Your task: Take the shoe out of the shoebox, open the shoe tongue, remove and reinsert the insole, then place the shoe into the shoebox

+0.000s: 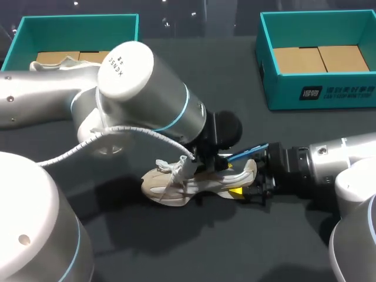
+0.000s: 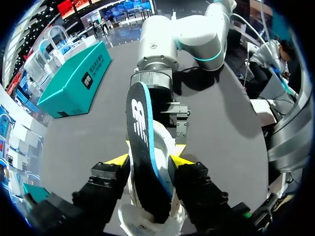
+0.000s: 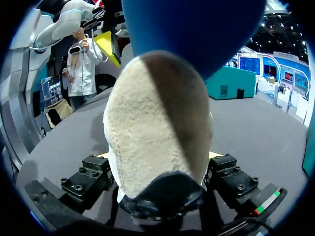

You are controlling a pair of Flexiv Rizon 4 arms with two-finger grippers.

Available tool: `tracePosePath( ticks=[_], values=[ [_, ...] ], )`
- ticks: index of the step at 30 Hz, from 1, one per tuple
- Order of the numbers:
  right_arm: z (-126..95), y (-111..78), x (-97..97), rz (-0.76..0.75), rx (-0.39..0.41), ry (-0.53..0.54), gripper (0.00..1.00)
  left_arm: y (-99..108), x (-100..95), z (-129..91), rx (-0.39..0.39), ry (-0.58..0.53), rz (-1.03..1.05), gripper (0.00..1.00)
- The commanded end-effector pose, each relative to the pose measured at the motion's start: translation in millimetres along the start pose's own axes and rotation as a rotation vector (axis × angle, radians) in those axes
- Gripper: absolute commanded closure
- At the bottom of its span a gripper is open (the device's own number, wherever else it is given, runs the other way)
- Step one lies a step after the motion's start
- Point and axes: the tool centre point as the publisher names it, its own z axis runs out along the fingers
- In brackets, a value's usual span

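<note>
The cream lace-up sneaker (image 1: 173,185) sat on the dark grey table (image 1: 235,247), out of both boxes, between the two arms. The right gripper (image 3: 158,156) clamped the fuzzy heel from both sides, likely pinning the shoe so it wouldn't drag. The left gripper (image 2: 148,160) stood over the shoe opening, set narrow, its fingers pressed on both edges of the dark foam insole with a blue rim (image 2: 140,137), which stuck up out of the shoe toward the right arm. Judged: insole step in hand; whether it was coming out or going in, can't tell. The teal cardboard shoebox with brown liner (image 1: 329,94) sat well apart at far right. The second teal box (image 1: 76,20), far left, held another pale shoe (image 1: 59,63).
</note>
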Motion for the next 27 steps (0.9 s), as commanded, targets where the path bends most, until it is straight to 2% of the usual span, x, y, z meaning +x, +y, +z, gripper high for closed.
tracePosePath(
  ticks=[1, 12, 18, 20, 21, 23, 27],
  values=[
    [-0.4, 1.4, 1.0, 0.000, 0.005, -0.001, 1.00, 0.0, 2.8, 10.0, 0.003, -0.034, 0.000, 0.56],
    [-0.4, 1.4, 1.0, 0.000, 0.005, -0.001, 1.00, -1.2, 1.2, 27.9, 0.010, -0.051, -0.008, 0.53],
    [-0.4, 1.4, 1.0, 0.000, 0.005, -0.001, 1.00, -2.2, -5.5, 35.0, 0.019, -0.059, -0.014, 0.57],
    [-0.4, 1.4, 1.0, 0.000, 0.005, -0.001, 1.00, -3.1, -7.6, 36.8, 0.023, -0.058, -0.016, 0.65],
    [-0.4, 1.4, 1.0, 0.000, 0.005, -0.001, 1.00, -3.7, -8.4, 37.1, 0.026, -0.058, -0.017, 0.75],
    [-0.4, 1.4, 1.0, 0.000, 0.005, -0.001, 1.00, -5.1, -9.8, 37.0, 0.031, -0.058, -0.016, 1.00],
    [-0.4, 1.4, 1.0, 0.000, 0.005, -0.001, 1.00, -8.7, -11.9, 36.3, 0.043, -0.052, -0.019, 1.00]
  ],
)
